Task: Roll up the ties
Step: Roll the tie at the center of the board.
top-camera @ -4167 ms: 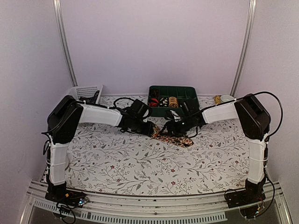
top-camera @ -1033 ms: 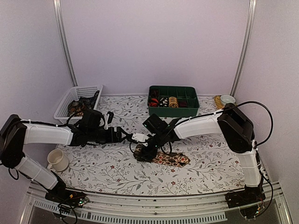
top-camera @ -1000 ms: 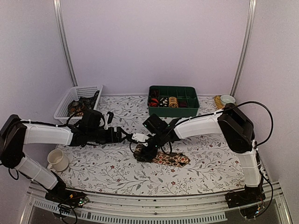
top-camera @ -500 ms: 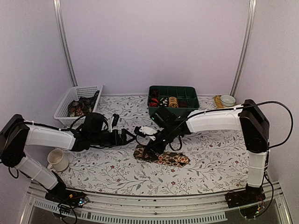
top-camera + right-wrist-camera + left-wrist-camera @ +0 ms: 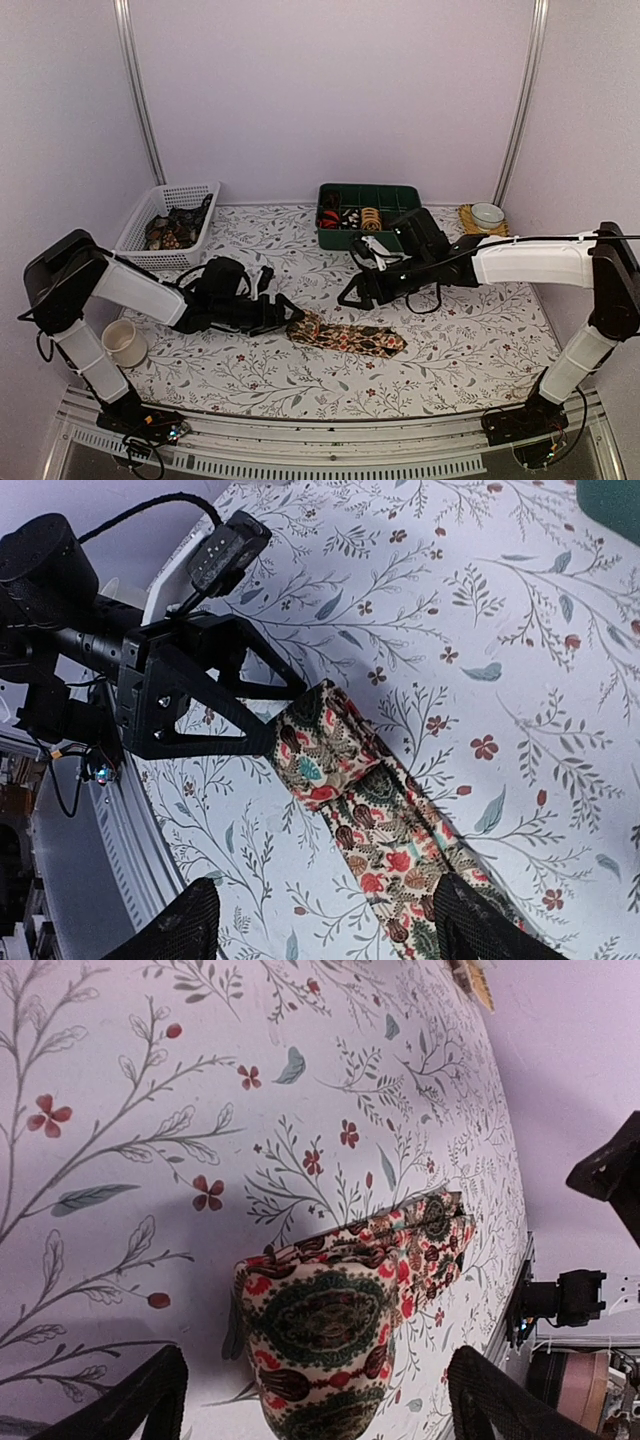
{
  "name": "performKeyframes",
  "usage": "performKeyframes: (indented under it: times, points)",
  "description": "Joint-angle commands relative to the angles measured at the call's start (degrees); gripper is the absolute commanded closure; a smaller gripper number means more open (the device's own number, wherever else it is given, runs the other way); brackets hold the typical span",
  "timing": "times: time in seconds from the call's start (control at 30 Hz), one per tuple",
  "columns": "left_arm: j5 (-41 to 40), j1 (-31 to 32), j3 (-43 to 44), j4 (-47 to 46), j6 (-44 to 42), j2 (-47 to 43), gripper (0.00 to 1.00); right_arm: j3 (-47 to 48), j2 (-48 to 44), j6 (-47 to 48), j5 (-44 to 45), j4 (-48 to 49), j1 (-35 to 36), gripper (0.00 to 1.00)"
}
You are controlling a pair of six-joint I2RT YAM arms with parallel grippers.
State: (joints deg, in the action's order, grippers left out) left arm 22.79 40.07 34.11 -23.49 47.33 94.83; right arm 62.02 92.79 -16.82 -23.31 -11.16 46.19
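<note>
left hand [image 5: 312, 1410] mostly cropped around tie [image 5: 335, 1305]

Red-green paisley tie [image 5: 350, 337], lying flat, one end folded over

Tie [image 5: 350, 337] lies centrally; basket [image 5: 185, 190] rear left; compartment box [image 5: 370, 240] behind it; mug [image 5: 122, 343] front left.

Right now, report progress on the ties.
Done: several rolls sit in the green box. In hand: the patterned tie has its end folded over between the open left fingers; right fingers hover open. Remaining: rolling it, plus seemingly more in the basket.
</note>
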Motion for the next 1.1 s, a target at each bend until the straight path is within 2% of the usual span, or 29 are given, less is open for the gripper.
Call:
performKeyframes:
  times: [0.0, 0.3, 0.63, 0.9, 1.07]
  points:
    - [1.7, 1.0, 1.6, -4.0, 1.9, 3.0, 0.11, -1.7, 3.5, -7.8, -3.0, 4.7, 0.2, 0.28]
    - [-0.5, 3.0, 3.1, -1.7, 4.6, 6.8, 0.21, -1.9, 11.5, -12.6, -7.6, 7.9, -0.6, 0.36]
    - [-4.6, 5.9, 5.7, 5.2, 6.0, 8.0, 0.33, -3.5, 15.2, -13.8, -7.8, 8.5, -0.6, 0.39]
    - [-12.2, 7.1, 11.4, 16.2, 4.1, 9.1, 0.6, -4.2, 16.1, -13.4, -5.8, 7.9, -0.6, 0.41]
    - [-19.6, 8.3, 18.7, 26.7, -1.1, 10.5, 0.74, -4.0, 13.7, -12.7, -5.2, 7.2, -0.7, 0.4]
